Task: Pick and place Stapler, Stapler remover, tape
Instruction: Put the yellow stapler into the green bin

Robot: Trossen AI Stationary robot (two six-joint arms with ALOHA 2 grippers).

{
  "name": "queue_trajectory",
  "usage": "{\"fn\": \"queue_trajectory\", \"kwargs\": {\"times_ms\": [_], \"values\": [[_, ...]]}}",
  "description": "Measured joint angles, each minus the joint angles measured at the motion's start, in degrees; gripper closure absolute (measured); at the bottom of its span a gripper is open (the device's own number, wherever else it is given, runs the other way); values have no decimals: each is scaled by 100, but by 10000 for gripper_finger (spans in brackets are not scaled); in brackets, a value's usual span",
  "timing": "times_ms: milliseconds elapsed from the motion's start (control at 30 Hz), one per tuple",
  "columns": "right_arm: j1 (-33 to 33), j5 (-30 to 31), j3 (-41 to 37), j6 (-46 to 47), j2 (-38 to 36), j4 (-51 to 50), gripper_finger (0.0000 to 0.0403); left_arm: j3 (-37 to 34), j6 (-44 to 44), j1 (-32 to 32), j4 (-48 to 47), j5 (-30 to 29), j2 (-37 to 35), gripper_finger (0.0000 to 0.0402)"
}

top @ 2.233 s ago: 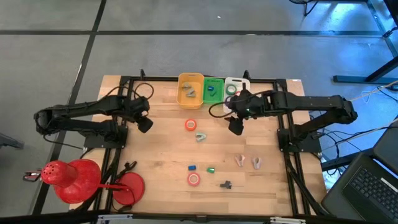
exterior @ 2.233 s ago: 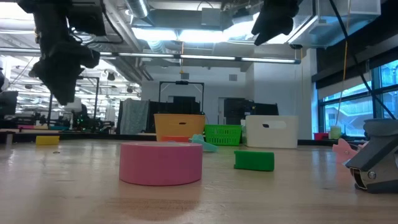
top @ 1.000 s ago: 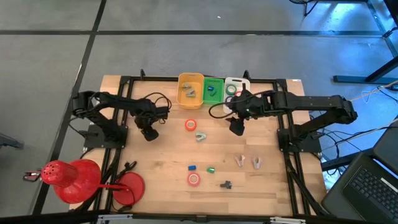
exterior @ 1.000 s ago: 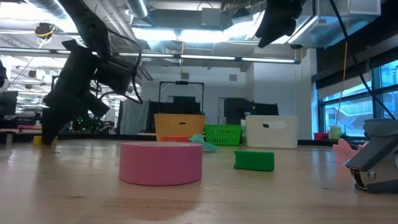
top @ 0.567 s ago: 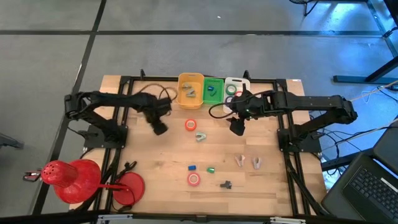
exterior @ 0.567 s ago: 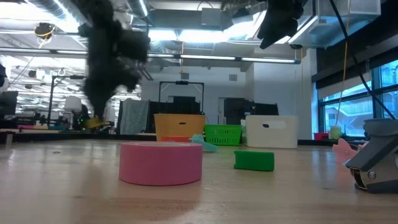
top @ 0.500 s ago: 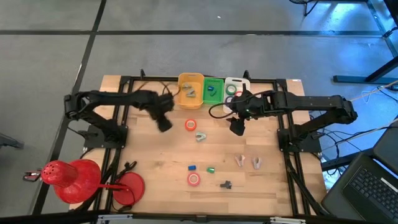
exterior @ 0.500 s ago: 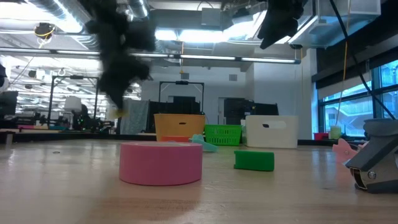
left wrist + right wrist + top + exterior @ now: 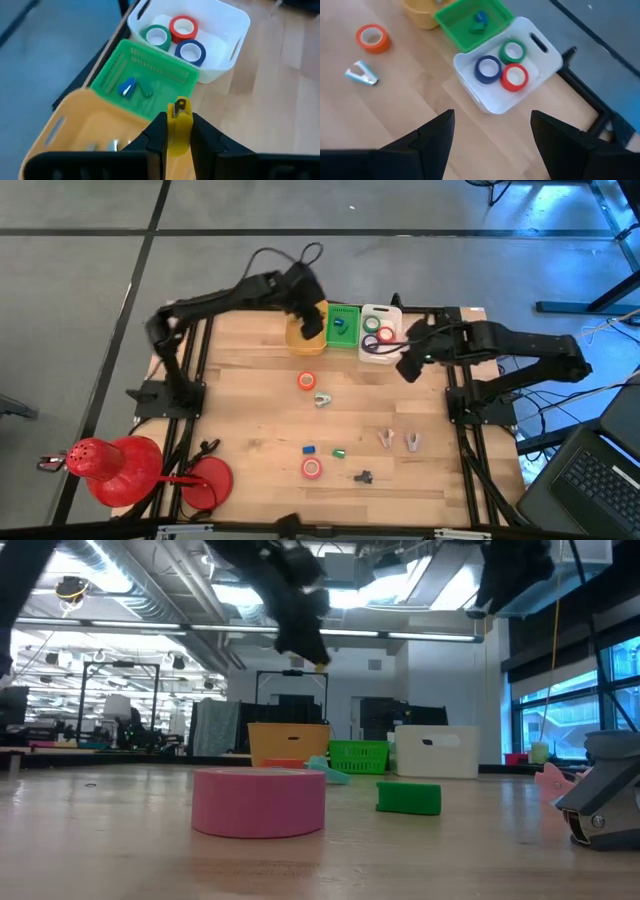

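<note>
My left gripper hangs above the yellow bin at the table's far edge, shut on a small yellow stapler. The low view shows it high up. My right gripper hovers open near the white bin and holds nothing. Green, red and blue tape rolls lie flat in the white bin. An orange tape roll and a pink one rest flat on the table. A pale stapler remover lies beside the orange roll. My left gripper pinches the yellow stapler between its two fingers, and the end with a metal piece sticks out past the fingertips. The fingers lie along the stapler. It is lifted clear, above the yellow bin and next to the green bin.
The green bin between the yellow and white ones holds small blue and dark pieces. On the near half lie two pink removers, a blue piece, a green piece and a dark piece. Red round things stand at the left near corner.
My left gripper has risen from low over the table's left side and swung toward the far edge and right, carrying the yellow stapler to above the yellow bin. My right gripper has shifted a little toward the right and far edges.
</note>
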Motion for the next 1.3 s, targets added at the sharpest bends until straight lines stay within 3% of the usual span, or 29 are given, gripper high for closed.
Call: {"fn": "queue_trajectory", "kwargs": {"times_ms": [233, 567, 833, 1300], "values": [[0, 212, 0, 583, -441, -615, 140, 1271, 476, 37, -662, 303, 1459, 357], [-59, 382, 0, 548, -617, -695, 140, 1804, 768, 37, -779, 255, 2588, 357], [-74, 384, 0, 523, -617, -695, 140, 1987, 1077, 33, -563, -64, 2922, 357], [-74, 468, 0, 443, -617, -693, 140, 1990, 1092, 26, -535, -43, 3056, 349]]}}
